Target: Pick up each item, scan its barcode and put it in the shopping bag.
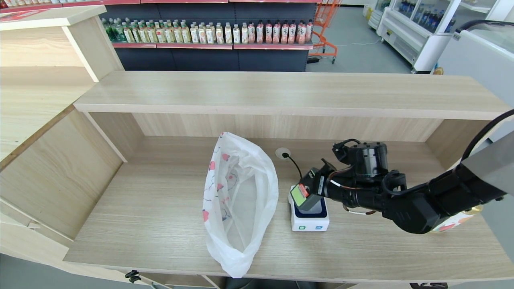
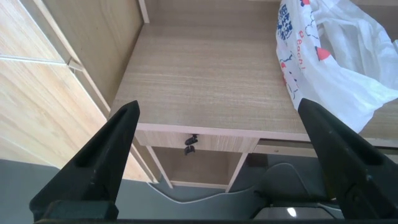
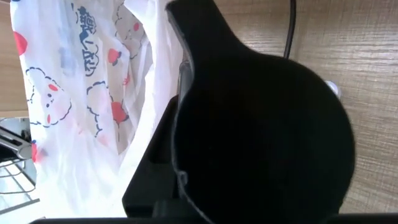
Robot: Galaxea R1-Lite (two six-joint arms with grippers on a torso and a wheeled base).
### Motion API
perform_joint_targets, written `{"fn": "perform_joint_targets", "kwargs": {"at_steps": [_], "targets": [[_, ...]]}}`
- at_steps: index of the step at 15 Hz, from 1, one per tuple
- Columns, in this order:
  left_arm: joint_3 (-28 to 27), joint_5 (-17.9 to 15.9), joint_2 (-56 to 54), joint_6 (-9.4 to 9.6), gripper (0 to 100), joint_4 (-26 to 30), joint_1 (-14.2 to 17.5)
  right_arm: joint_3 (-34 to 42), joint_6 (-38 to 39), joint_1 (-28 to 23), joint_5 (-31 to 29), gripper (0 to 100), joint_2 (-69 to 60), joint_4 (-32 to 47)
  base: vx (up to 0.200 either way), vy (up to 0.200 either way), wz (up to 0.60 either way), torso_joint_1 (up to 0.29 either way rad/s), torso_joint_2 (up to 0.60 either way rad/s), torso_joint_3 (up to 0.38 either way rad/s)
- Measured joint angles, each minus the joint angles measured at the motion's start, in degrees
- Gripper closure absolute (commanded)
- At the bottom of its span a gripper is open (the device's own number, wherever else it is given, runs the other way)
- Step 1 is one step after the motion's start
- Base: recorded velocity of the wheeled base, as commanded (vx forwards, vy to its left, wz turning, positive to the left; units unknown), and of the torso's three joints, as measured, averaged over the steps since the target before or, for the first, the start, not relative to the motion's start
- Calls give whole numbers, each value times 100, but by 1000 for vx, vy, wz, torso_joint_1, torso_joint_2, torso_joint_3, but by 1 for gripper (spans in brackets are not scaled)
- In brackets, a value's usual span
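Hanging just above the scanner [image 1: 309,221], the green-faced item [image 1: 298,195] sits tilted in the right gripper [image 1: 306,194], its green face turned up and toward the robot's left and its red end toward the far side. The jaws are clamped on it, with one grey finger [image 1: 310,203] showing beneath it. Whether the barcode faces the scanner window cannot be told.

The shopping bag [image 1: 241,192] lies just beside the scanner, on the robot's left of the held item. It rests on the counter [image 1: 140,208] with its mouth gaping upward. Its long axis runs from the far side of the counter to the near edge. In my judgement the coming move is a short carry to the robot's left, then a release over that mouth. The right arm already holds the item and is the nearer one.

From the right wrist, the bag's printed film [image 3: 74,93] is close alongside. The film is limp, so a low pass could catch the bag's near wall and fold it shut.

A black cable [image 1: 295,165] runs from the scanner to a port in the counter behind it. A round printed container [image 1: 455,222] lies partly hidden beneath the right forearm and is likely the next item.

The left gripper [image 2: 217,112] hangs at the near left edge of the counter with its fingers wide apart and nothing between them, well apart from the bag [image 2: 336,43].
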Motion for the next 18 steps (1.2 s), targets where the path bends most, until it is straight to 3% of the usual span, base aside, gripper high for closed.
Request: {"fn": "perform_joint_targets", "kwargs": {"at_steps": [4, 7, 8, 14, 18], "targets": [[0, -2, 0, 0, 0, 0, 0, -130, -116, 143, 11, 100, -631, 490, 0, 0, 0, 0, 0, 0], [0, -2, 0, 0, 0, -2, 0, -128, -1818, 252, -666, 100, -1665, 1953, 0, 67, 0, 1, 1, 1], [0, 0, 0, -6, 0, 0, 0, -84, -1966, 263, -806, 100, -1897, 2119, 0, 200, 0, -2, 12, -2], [0, 0, 0, -4, 0, -2, 0, -312, -1591, 297, -236, 100, -2122, 2141, 0, 200, 0, 4, 1, 2], [0, 0, 0, -9, 0, -2, -5, -872, -1824, 333, -260, 100, -1335, 1942, 0, 0, 0, 0, 0, 0]]}}
